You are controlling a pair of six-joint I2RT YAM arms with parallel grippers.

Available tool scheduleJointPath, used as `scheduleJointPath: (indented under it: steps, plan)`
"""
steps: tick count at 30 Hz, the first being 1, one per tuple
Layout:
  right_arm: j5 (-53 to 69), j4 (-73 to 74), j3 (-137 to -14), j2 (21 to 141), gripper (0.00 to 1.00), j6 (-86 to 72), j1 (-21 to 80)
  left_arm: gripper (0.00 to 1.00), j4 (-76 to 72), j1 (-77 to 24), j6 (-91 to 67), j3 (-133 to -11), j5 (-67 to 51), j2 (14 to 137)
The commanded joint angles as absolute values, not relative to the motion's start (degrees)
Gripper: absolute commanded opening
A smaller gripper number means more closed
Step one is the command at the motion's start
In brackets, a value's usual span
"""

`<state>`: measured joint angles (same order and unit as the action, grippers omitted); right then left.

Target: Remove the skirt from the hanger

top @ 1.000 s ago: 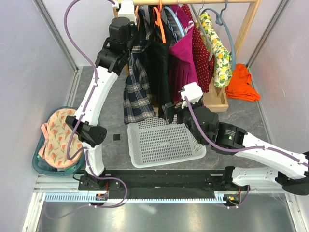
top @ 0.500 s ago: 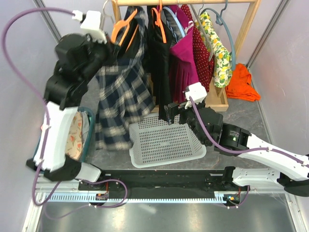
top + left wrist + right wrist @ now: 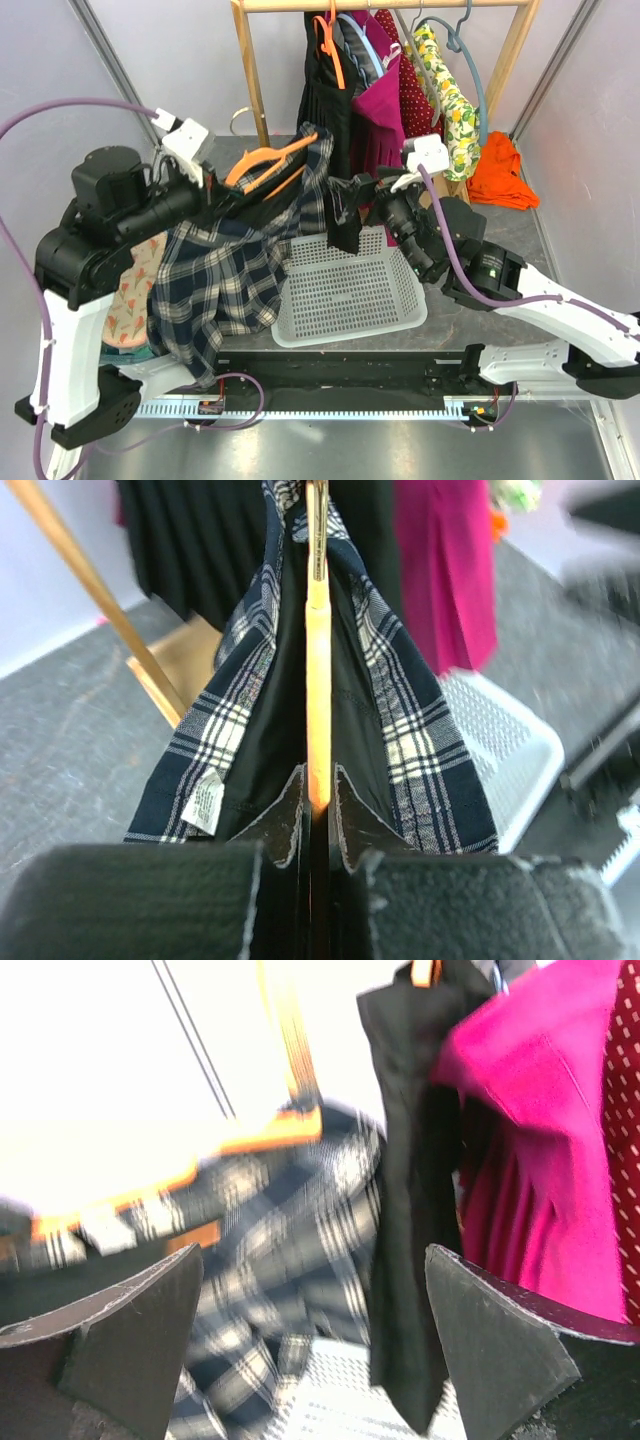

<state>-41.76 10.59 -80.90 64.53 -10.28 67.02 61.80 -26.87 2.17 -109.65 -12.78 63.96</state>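
One navy-and-white plaid skirt [image 3: 220, 290] drapes over an orange hanger [image 3: 317, 700].

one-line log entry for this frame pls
left pincer: shut on orange hanger | plaid skirt: on hanger, off rail | right pincer: open, near skirt

Two arms, left arm [image 3: 65, 350] and right arm [image 3: 560, 312]: glossy white links, black joint housings, white camera box [image 3: 187, 140] at each wrist, purple cable [image 3: 75, 101] looped alongside, right gripper [image 3: 312, 1345] bearing matte black wedge-shaped fingers [image 3: 120, 1330].
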Motion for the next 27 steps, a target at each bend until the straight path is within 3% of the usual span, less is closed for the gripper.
scheduleJointPath:
  steps: [1, 18, 21, 25, 27]
  plan:
    - [-42.1, 5.9, -86.0, 68.0, 0.98, -10.9, 66.7, 0.02, 61.9, -27.2, 8.0, -109.9, -19.5, 57.5]
    - [-28.1, 7.3, -86.7, 78.7, 0.97, -26.7, 63.5, 0.02, 60.9, -27.2, 8.8, -108.2, -18.7, 54.8]
    - [-27.7, 7.3, -85.9, 78.7, 0.87, -27.8, 63.1, 0.02, 60.5, -27.2, 8.8, -108.5, -18.7, 54.6]
    - [-27.2, 5.5, -82.7, 78.0, 0.46, -29.4, 62.0, 0.02, 60.0, -27.2, 8.7, -108.7, -18.8, 54.7]
    - [-27.1, 4.9, -81.7, 77.7, 0.36, -30.1, 60.9, 0.02, 59.8, -27.2, 8.4, -108.9, -18.9, 54.8]
